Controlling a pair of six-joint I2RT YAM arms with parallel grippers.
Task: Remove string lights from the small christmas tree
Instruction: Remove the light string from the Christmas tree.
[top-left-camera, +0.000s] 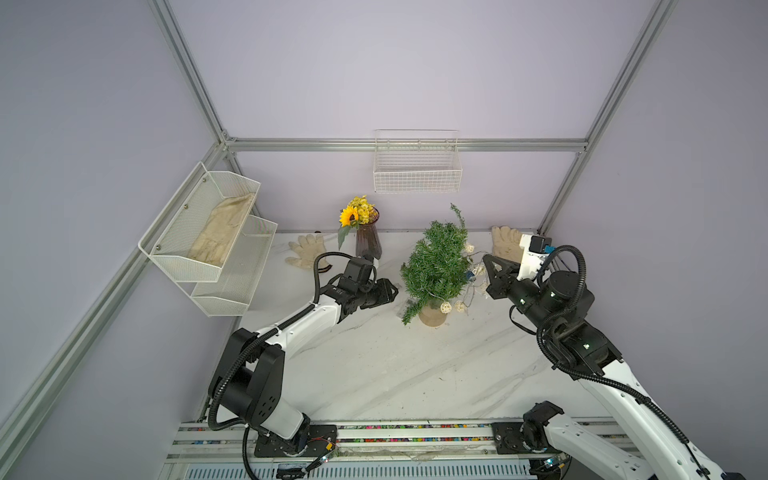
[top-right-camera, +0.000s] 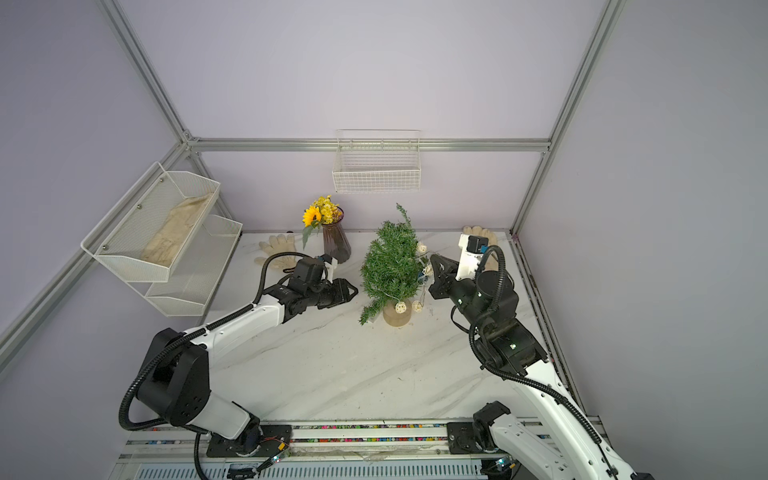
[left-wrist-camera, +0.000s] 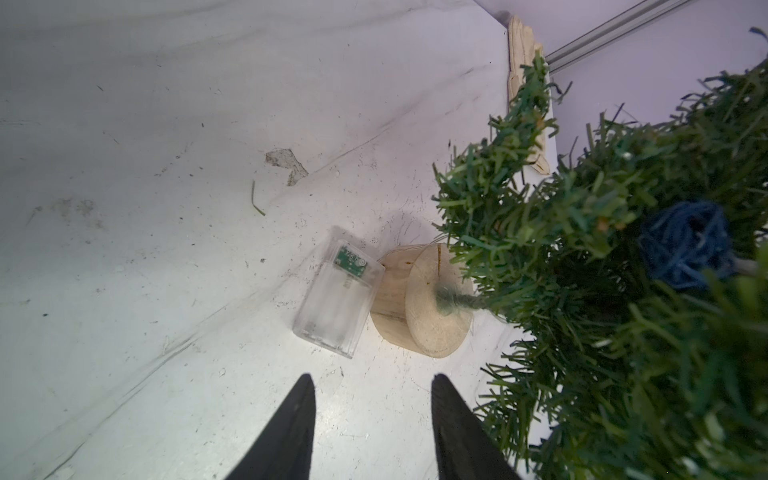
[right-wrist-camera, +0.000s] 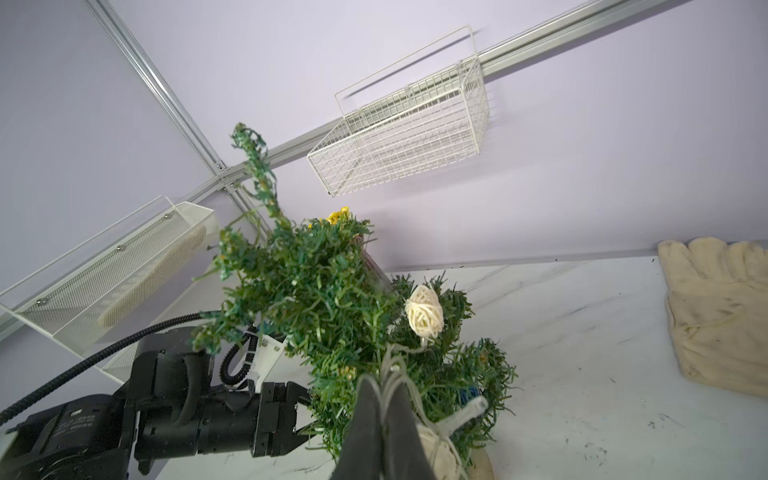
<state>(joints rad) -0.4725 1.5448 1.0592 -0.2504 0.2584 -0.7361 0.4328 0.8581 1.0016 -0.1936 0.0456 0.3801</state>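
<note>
Position: the small bushy green artificial christmas tree (top-left-camera: 436, 266) stands upright on its round tan wooden base (top-left-camera: 432, 318), toward the back of the white marble-patterned tabletop (top-left-camera: 395, 374), between the 2 arms.

On it: the string lights (top-left-camera: 445, 307), thin silvery wire with woven balls, are draped over the branches. 2 cream-white balls (top-left-camera: 459, 306) hang low beside the base, and 1 blue ball (left-wrist-camera: 685, 245) sits among the needles. The clear plastic battery box (left-wrist-camera: 338, 297) lies flat on the tabletop, against the base.

Tools: the right gripper (right-wrist-camera: 382, 382) has its jaws closed on a bunch of wire strands on the side of the tree facing the right arm. The left gripper (left-wrist-camera: 372, 376) has its jaws parted and empty, low on the opposite side, pointing toward the battery box and base and touching neither.
</note>
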